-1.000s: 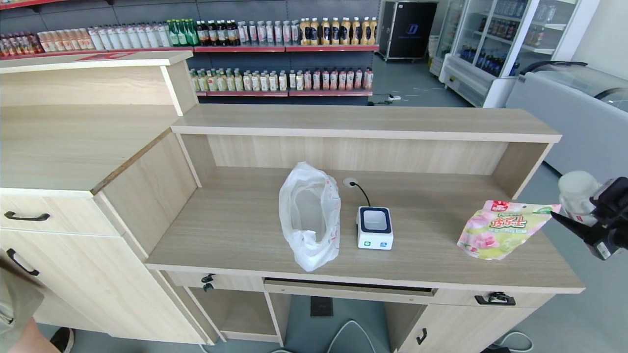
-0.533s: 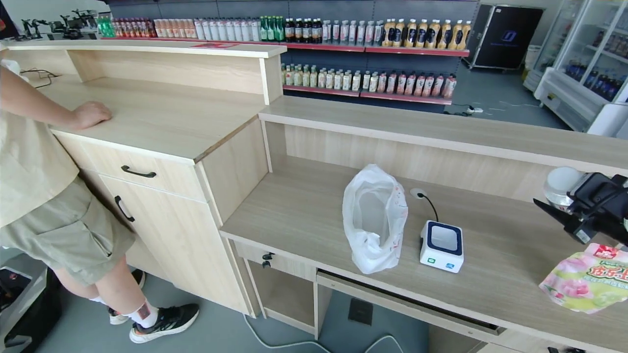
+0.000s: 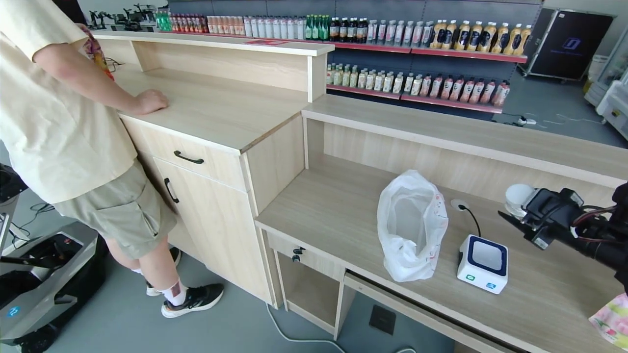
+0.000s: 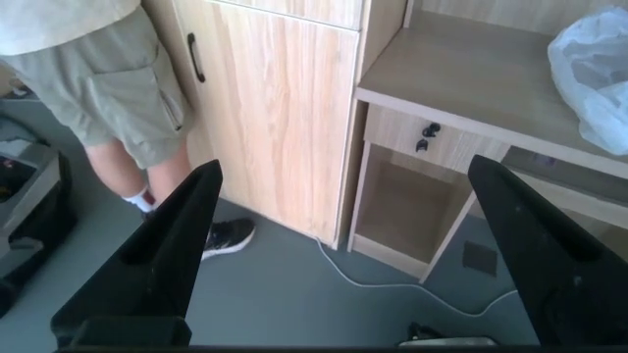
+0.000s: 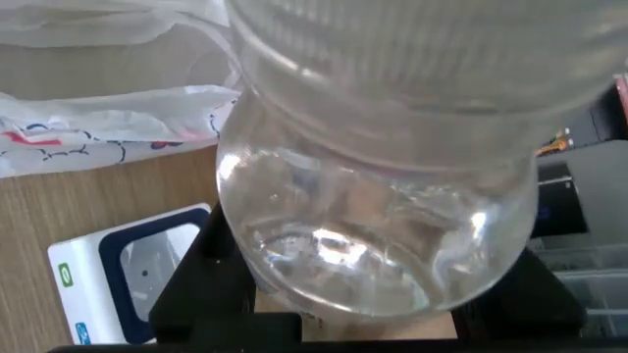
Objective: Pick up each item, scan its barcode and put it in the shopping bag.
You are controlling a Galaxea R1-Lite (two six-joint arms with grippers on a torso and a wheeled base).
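My right gripper point(image 3: 520, 215) is shut on a clear bottle point(image 3: 518, 196) with a white cap, held above the wooden counter point(image 3: 343, 206) just right of and behind the white barcode scanner point(image 3: 483, 262). In the right wrist view the bottle point(image 5: 378, 226) hangs to the right of the scanner point(image 5: 128, 279), with the white shopping bag point(image 5: 108, 108) beyond. The bag point(image 3: 411, 225) stands open left of the scanner. A pink and green snack pouch point(image 3: 611, 321) lies at the counter's right end. My left gripper point(image 4: 343, 284) is open, high over the floor in front of the counter point(image 4: 471, 78).
A taller cabinet point(image 3: 211, 117) with a drawer and a door adjoins the counter on the left. A raised ledge point(image 3: 466, 132) runs along the counter's back. The scanner's cable point(image 3: 471, 215) goes into a hole in the counter. Shelves of bottles point(image 3: 392, 59) stand far behind.
The head camera has swung to the left, shifting the whole picture. My right gripper has carried the bottle left, from beyond the snack pouch to beside the scanner.
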